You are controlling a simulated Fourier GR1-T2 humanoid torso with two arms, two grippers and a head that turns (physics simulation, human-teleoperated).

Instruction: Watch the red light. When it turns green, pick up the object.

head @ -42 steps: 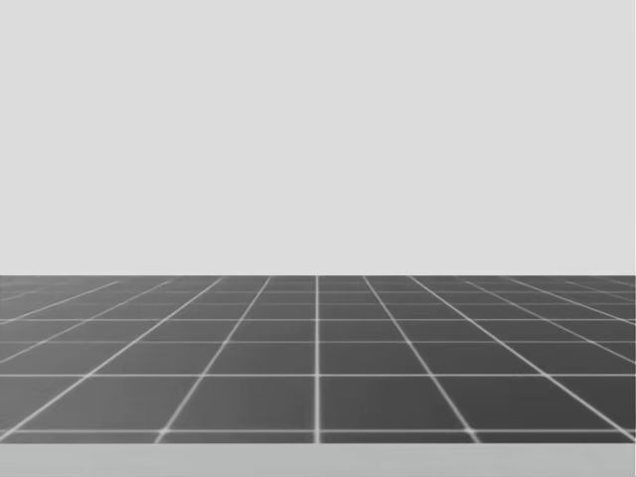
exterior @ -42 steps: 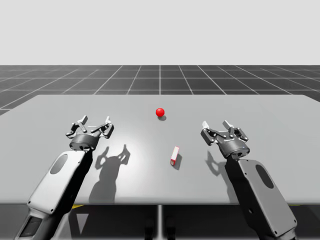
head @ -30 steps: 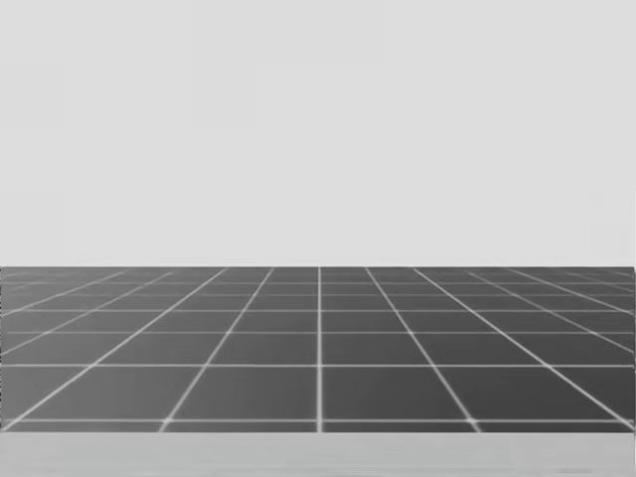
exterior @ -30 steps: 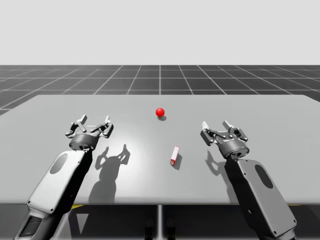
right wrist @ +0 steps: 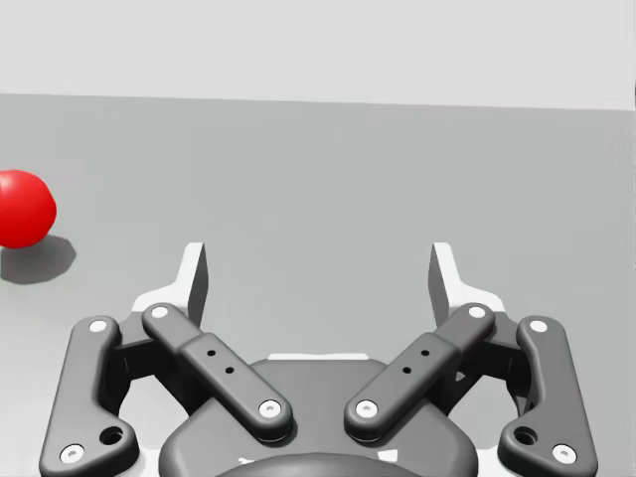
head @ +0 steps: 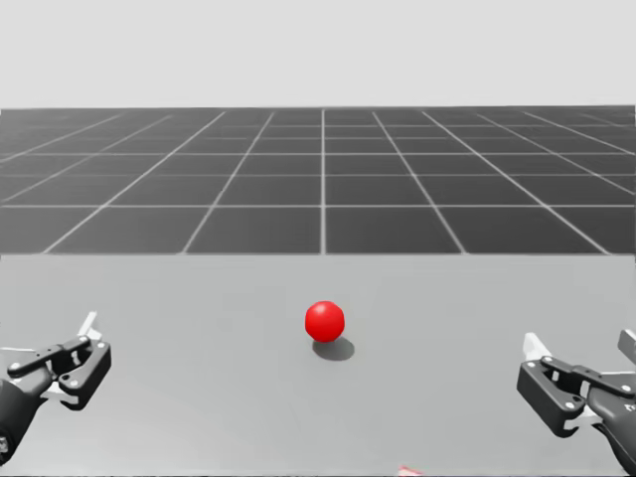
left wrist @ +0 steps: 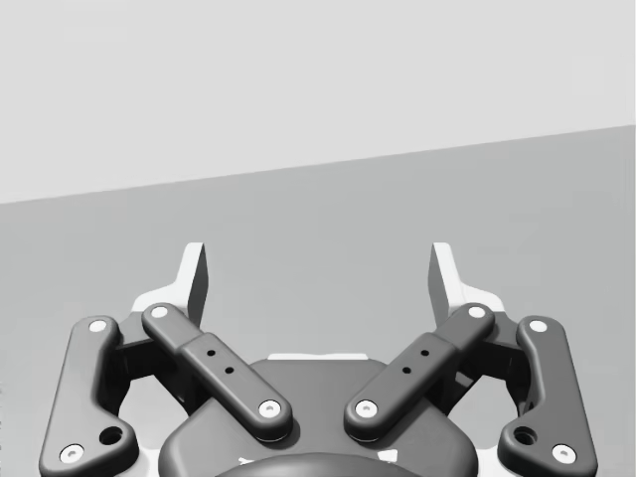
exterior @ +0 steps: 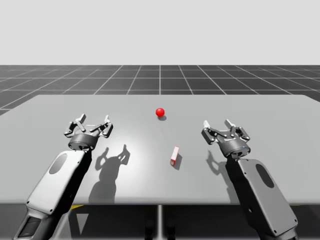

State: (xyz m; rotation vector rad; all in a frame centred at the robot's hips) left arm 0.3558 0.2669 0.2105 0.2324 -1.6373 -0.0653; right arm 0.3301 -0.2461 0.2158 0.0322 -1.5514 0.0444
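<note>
The light [exterior: 160, 112] on the bench [exterior: 280, 115] shows red. The red-and-white block [exterior: 174, 155] lies nearer me than the light. My left pincer [left wrist: 318, 283] and right pincer [right wrist: 318, 283] flank the light, both spread wide.

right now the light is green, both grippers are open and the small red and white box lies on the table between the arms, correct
The light is red, not green, as the high view shows. The rest stands: my left gripper and right gripper are open, and the small red and white box lies on the table between them.
</note>
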